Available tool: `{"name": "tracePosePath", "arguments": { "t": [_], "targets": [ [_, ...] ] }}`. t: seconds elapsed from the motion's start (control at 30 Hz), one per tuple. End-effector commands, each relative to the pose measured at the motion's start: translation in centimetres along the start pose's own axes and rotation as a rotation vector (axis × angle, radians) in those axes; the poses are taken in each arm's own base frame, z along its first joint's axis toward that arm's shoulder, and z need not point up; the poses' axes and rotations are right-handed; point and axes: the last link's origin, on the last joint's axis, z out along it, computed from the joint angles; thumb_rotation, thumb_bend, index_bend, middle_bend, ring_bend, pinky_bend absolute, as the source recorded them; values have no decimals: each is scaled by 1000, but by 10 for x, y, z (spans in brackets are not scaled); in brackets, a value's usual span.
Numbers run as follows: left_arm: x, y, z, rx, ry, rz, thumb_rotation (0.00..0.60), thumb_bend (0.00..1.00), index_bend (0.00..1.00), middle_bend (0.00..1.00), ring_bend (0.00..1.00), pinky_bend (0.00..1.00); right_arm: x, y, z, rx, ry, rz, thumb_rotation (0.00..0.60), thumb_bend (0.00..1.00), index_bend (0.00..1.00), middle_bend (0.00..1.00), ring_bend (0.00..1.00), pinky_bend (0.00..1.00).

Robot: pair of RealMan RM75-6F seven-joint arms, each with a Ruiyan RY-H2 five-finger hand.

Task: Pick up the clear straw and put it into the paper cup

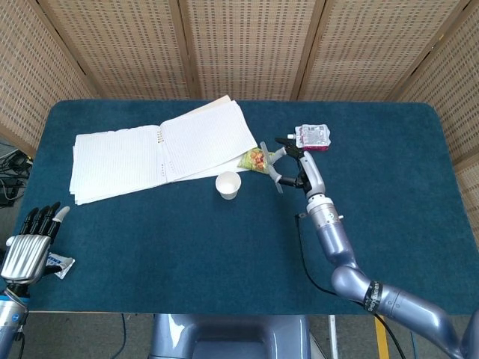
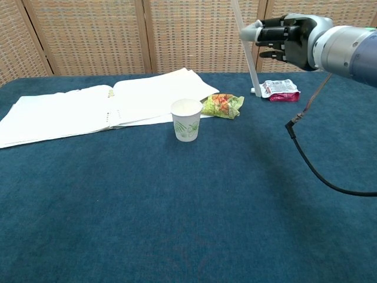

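My right hand (image 2: 285,39) is raised high above the table, right of the paper cup, and pinches the clear straw (image 2: 250,59). The straw stands nearly upright, leaning a little, with its lower end well above the cloth. From the head view the same hand (image 1: 303,166) and straw (image 1: 270,166) hover right of the cup. The white paper cup (image 2: 187,119) with a green print stands upright and open near the table's middle (image 1: 228,185). My left hand (image 1: 28,247) rests open at the table's near left corner.
An open notebook (image 1: 161,149) lies at the back left. A green snack packet (image 2: 221,104) lies just right of the cup, and a red and white pouch (image 2: 277,89) sits further right. A small wrapper (image 1: 58,263) lies beside my left hand. The hand's cable (image 2: 306,159) hangs down.
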Motion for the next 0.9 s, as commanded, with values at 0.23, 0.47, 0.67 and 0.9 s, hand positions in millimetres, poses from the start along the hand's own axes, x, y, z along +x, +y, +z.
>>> {"name": "tracePosePath", "arguments": {
  "t": [0.23, 0.47, 0.67, 0.9],
  "targets": [
    [-3, -3, 3, 13, -11, -4, 600, 78, 0, 0, 0, 0, -23, 0, 22, 100, -9, 215, 600, 552, 618, 224, 0, 0],
    [-6, -2, 3, 14, -25, -1, 600, 78, 0, 0, 0, 0, -37, 3, 31, 148, -17, 272, 600, 537, 638, 223, 0, 0],
    [-7, -2, 3, 14, -32, -1, 600, 78, 0, 0, 0, 0, -48, 7, 34, 151, -33, 289, 600, 537, 643, 223, 0, 0],
    [-9, -2, 4, 14, -44, -2, 600, 78, 0, 0, 0, 0, -64, 13, 32, 136, -51, 332, 600, 538, 644, 224, 0, 0]
  ]
}}
